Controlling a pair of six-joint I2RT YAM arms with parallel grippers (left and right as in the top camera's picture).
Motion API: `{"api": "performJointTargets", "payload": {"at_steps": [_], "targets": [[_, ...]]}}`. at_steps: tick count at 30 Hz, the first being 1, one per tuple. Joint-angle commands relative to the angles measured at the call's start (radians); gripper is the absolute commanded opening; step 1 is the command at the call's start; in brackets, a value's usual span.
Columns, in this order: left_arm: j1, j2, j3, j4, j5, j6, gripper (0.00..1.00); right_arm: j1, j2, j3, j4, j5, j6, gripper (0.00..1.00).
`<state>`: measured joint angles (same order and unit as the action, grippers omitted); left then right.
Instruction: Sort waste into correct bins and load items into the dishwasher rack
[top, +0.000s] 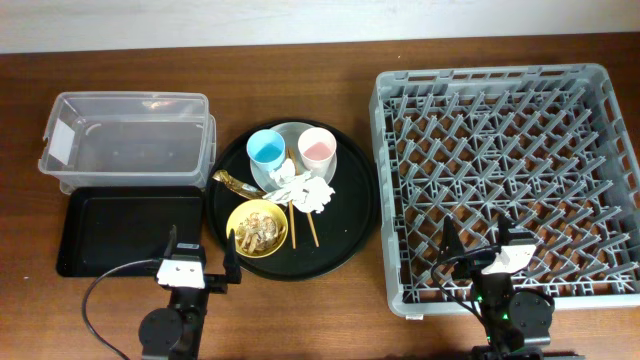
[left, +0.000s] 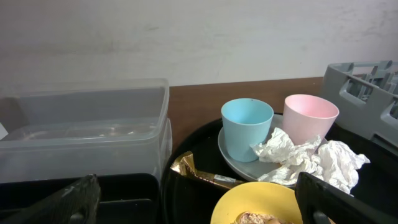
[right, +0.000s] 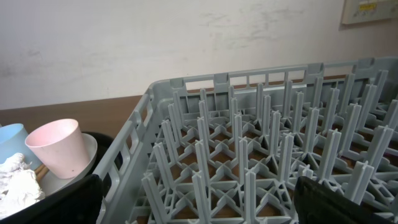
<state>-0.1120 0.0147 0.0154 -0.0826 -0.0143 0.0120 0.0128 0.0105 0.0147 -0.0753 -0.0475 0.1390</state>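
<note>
Since nothing was yet sorted, the dishwasher rack (top: 510, 180) stood empty; the round black tray (top: 350, 220) held the crumpled tissue (top: 305, 190) overlapping the plate (top: 292, 135); left gripper (top: 200, 258) and right gripper (top: 478, 250) gaped, holding nothing; the tissue probably wanted a central pinch, clear of the chopsticks (top: 311, 230).

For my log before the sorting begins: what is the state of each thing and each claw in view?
Clear tub: empty.
Shallow black tray: empty.
Dishwasher rack: empty.
Blue cup: upright, empty, on plate.
Pink cup: upright, empty, on plate.
Yellow bowl: upright, holding food scraps.
Tissue: crumpled, partly on plate.
Chopsticks: lying flat on round tray.
Left claw: open.
Right claw: open.
</note>
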Motion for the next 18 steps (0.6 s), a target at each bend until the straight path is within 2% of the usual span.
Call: {"api": "performJointTargets", "payload": {"at_steps": [1,7,10,12,15,17,18], "targets": [[-0.004,-0.009,-0.006,0.0,0.011,0.019,0.99,0.0,0.005,-0.007,-0.002,-0.009,0.009,0.98],[-0.004,-0.009,-0.006,0.0,0.022,0.019,0.99,0.0,0.005,-0.007,-0.002,-0.009,0.009,0.98],[-0.004,-0.009,0.029,0.061,0.109,-0.032,0.99,0.0,0.004,-0.007,-0.002,-0.009,0.009,0.99],[-0.004,-0.008,0.127,-0.03,0.108,-0.076,0.99,0.0,0.005,-0.007,-0.002,-0.009,0.009,0.98],[-0.004,0.049,0.394,-0.253,0.108,-0.076,0.99,0.0,0.005,-0.007,-0.002,-0.009,0.009,0.98],[-0.004,0.161,0.599,-0.413,0.117,-0.075,0.99,0.0,0.004,-0.007,-0.002,-0.009,0.008,0.98],[-0.004,0.267,0.748,-0.546,0.133,-0.075,0.99,0.0,0.004,-0.007,-0.002,-0.009,0.009,0.98]]}}
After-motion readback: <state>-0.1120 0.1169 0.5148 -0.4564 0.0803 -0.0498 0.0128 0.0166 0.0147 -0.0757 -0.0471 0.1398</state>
